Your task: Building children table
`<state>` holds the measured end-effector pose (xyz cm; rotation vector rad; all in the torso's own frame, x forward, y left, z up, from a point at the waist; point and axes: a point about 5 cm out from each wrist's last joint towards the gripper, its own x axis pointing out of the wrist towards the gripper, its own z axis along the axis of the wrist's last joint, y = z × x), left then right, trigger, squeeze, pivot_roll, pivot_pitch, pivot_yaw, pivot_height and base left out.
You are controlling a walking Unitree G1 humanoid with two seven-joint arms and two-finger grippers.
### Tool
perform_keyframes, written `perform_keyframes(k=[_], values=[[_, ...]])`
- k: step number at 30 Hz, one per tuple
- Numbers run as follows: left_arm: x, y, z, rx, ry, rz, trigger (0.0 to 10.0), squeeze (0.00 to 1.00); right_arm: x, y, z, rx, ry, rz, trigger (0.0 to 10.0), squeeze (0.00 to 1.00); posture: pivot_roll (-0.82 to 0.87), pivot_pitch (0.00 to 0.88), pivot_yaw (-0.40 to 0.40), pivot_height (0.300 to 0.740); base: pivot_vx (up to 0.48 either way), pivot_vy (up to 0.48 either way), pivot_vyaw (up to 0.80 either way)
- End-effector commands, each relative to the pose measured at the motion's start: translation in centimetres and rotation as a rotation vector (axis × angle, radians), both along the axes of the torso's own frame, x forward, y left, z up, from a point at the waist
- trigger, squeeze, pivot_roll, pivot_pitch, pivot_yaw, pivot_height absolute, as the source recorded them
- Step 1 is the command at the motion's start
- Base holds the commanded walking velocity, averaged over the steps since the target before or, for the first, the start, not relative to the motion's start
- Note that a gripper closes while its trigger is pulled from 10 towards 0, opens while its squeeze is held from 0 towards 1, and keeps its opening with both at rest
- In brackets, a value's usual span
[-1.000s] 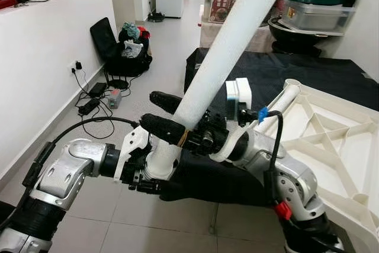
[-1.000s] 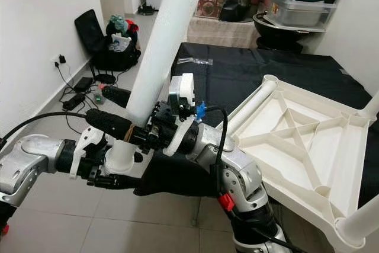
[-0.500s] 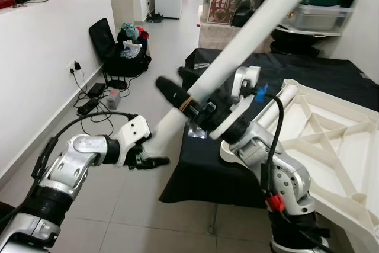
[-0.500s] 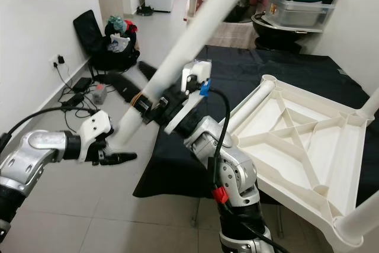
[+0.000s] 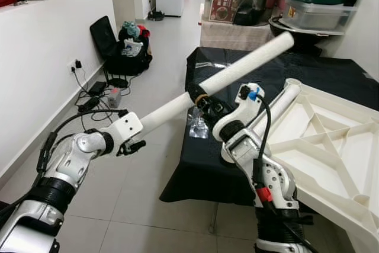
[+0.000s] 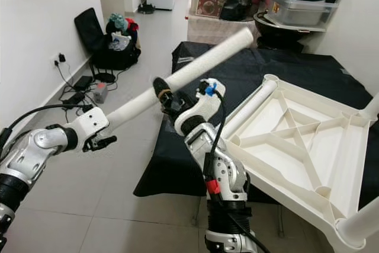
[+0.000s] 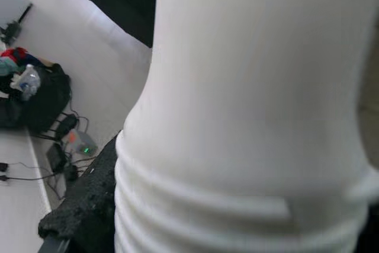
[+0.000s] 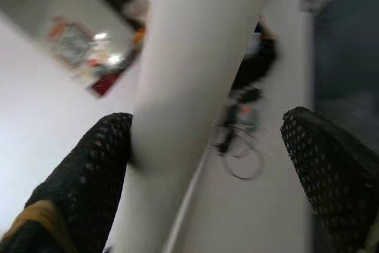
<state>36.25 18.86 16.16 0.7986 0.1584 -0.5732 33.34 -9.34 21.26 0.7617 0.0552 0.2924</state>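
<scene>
A long white table leg [image 5: 243, 66] slants up and to the right in mid-air over the floor and the front of a black cloth [image 5: 320, 69]. My right gripper [image 5: 198, 98] is open around the leg near its middle; one finger [image 8: 89, 176] wears a rubber band. The leg's ribbed lower end [image 7: 237, 217] lies at my left gripper [image 5: 133, 144], close before its wrist camera. The white tabletop [image 5: 331, 146] lies upside down on the cloth at the right, with another leg [image 5: 278, 108] fitted at its near corner.
A white wall runs along the left, with cables and adapters [image 5: 98, 96] and a black bag [image 5: 121, 57] on the tiled floor. A small plastic bag [image 5: 198, 128] hangs at the cloth's front edge. Pots and boxes [image 5: 314, 4] stand behind the cloth.
The right gripper has swung the leg down from nearly upright to a shallow slant. The left gripper has stayed at the lower end.
</scene>
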Motion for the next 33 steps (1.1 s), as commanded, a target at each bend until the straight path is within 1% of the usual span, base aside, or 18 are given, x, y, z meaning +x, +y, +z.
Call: perform_keyframes(k=[1,4,6,8,9,11,12,13,15,17,19,20,21,23,25,26,28,33], values=[[0.4,-0.8,0.3,0.019,-0.047,-0.014,10.0,0.0,0.0,1.6,-1.8,0.133,0.132,-0.059,10.0,0.0,0.08,0.0,-0.067,0.74,0.0,0.0,0.0],[0.4,-0.8,0.3,0.019,-0.05,-0.014,10.0,0.0,0.1,1.5,-2.0,0.14,0.152,-0.087,10.0,0.0,0.08,0.0,-0.067,0.74,0.0,0.0,0.0],[0.4,-1.1,-0.1,0.016,-0.049,-0.022,10.0,0.0,0.6,0.8,-1.9,0.197,0.176,-0.169,10.0,0.0,0.08,0.0,-0.068,0.74,0.0,0.0,0.0],[0.4,-1.2,-0.2,0.017,-0.048,-0.025,10.0,0.0,0.7,0.6,-1.7,0.22,0.177,-0.186,10.0,0.0,0.08,0.0,-0.068,0.74,0.0,0.0,0.0],[0.4,-1.3,-0.4,0.02,-0.048,-0.028,10.0,0.0,0.8,0.8,-1.4,0.267,0.179,-0.178,10.0,0.0,0.07,0.0,-0.068,0.74,0.0,0.0,0.0],[0.4,-1.3,-0.4,0.02,-0.048,-0.028,10.0,0.0,0.8,0.8,-1.4,0.267,0.179,-0.178,10.0,0.0,0.07,0.0,-0.068,0.74,0.0,0.0,0.0],[0.4,-1.3,-0.6,0.023,-0.047,-0.029,10.0,0.0,0.8,1.2,-1.2,0.308,0.183,-0.161,10.0,0.0,0.07,0.0,-0.068,0.74,0.0,0.0,0.0],[0.4,-1.3,-0.6,0.023,-0.047,-0.029,10.0,0.0,0.8,1.2,-1.2,0.308,0.183,-0.161,10.0,0.0,0.07,0.0,-0.068,0.74,0.0,0.0,0.0],[0.6,-1.3,-0.8,0.031,-0.052,-0.032,10.0,0.0,0.5,2.7,-1.0,0.371,0.209,-0.097,10.0,0.0,0.07,0.0,-0.068,0.74,0.0,0.0,0.0],[0.6,-1.3,-0.8,0.031,-0.052,-0.032,10.0,0.0,0.5,2.7,-1.0,0.371,0.209,-0.097,10.0,0.0,0.07,0.0,-0.068,0.74,0.0,0.0,0.0],[0.7,-1.3,-0.8,0.037,-0.057,-0.034,10.0,0.0,0.0,3.7,-0.4,0.443,0.188,-0.025,10.0,0.0,0.07,0.0,-0.068,0.74,0.0,0.0,0.0],[0.7,-1.2,-0.9,0.037,-0.056,-0.033,10.0,0.0,-0.2,3.7,0.0,0.479,0.157,0.0,10.0,0.0,0.07,0.0,-0.071,0.74,0.0,0.0,0.0],[0.7,-1.2,-0.9,0.037,-0.056,-0.033,10.0,0.0,-0.2,3.7,0.0,0.479,0.157,0.0,10.0,0.0,0.07,0.0,-0.071,0.74,0.0,0.0,0.0],[0.7,-1.1,-0.9,0.037,-0.055,-0.031,10.0,0.0,-0.4,3.3,0.4,0.511,0.115,0.02,10.0,0.0,0.08,0.0,-0.072,0.74,0.0,0.0,0.0],[0.7,-1.0,-1.0,0.035,-0.052,-0.028,10.0,0.0,-0.8,2.4,1.0,0.54,0.052,0.043,10.0,0.0,0.07,0.0,-0.07,0.74,0.0,0.0,0.0],[0.7,-1.0,-1.0,0.035,-0.052,-0.028,10.0,0.0,-0.8,2.4,1.0,0.54,0.052,0.043,10.0,0.0,0.07,0.0,-0.07,0.74,0.0,0.0,0.0],[0.7,-0.9,-1.1,0.031,-0.053,-0.025,10.0,0.0,-1.3,1.5,1.1,0.538,0.005,0.062,10.0,0.0,0.07,0.0,-0.07,0.74,0.0,0.0,0.0],[0.7,-0.9,-1.0,0.029,-0.055,-0.025,10.0,0.0,-1.5,1.1,0.9,0.534,-0.005,0.065,10.0,0.0,0.07,0.0,-0.067,0.74,0.0,0.0,0.0]])
